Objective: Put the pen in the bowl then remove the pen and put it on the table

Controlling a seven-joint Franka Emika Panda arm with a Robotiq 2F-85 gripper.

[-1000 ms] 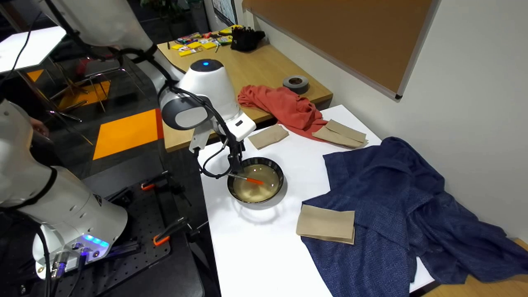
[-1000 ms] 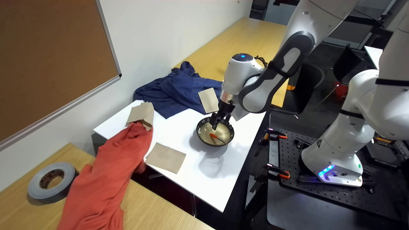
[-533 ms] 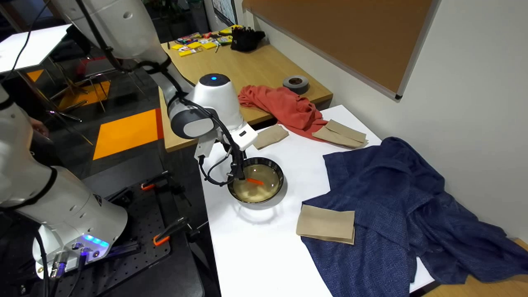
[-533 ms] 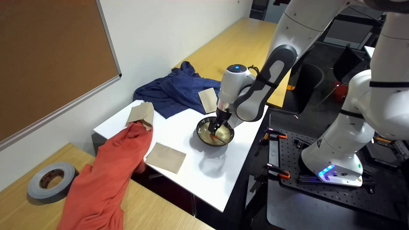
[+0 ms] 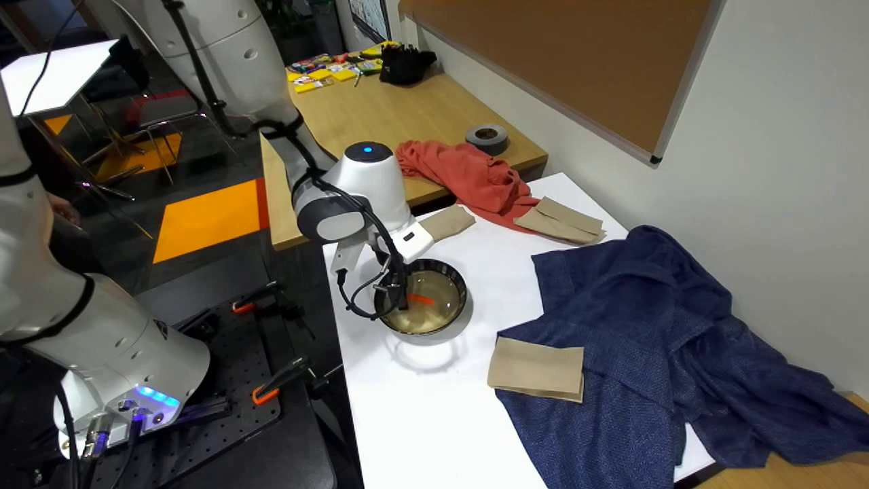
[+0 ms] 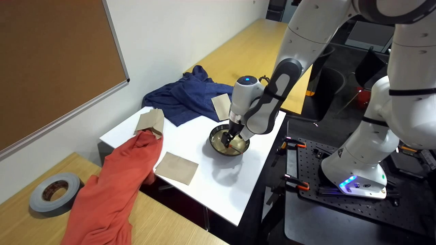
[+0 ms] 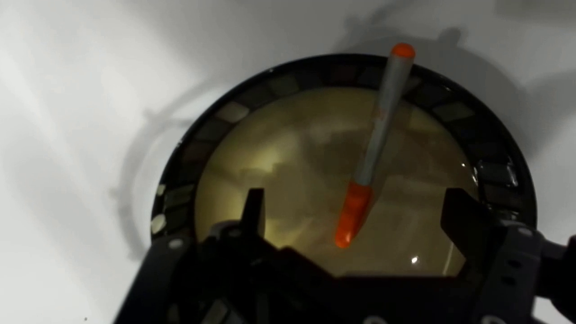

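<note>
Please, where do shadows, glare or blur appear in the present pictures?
Wrist view: dim light, shadows on the white table near the bowl, bright glints on its rim and inside, near parts of the tool blurred; both exterior views: brighter, a shadow beside the bowl, small reflections inside it.

From well off and roughly opposite ends, both exterior views look obliquely down on the white table [image 5: 421, 414]: in an exterior view we have the navy cloth [image 5: 652, 339] foremost, in an exterior view the duct-tape roll [image 6: 56, 205]. The wrist view faces steeply down, close above the bowl [image 7: 297, 148] all three share.
</note>
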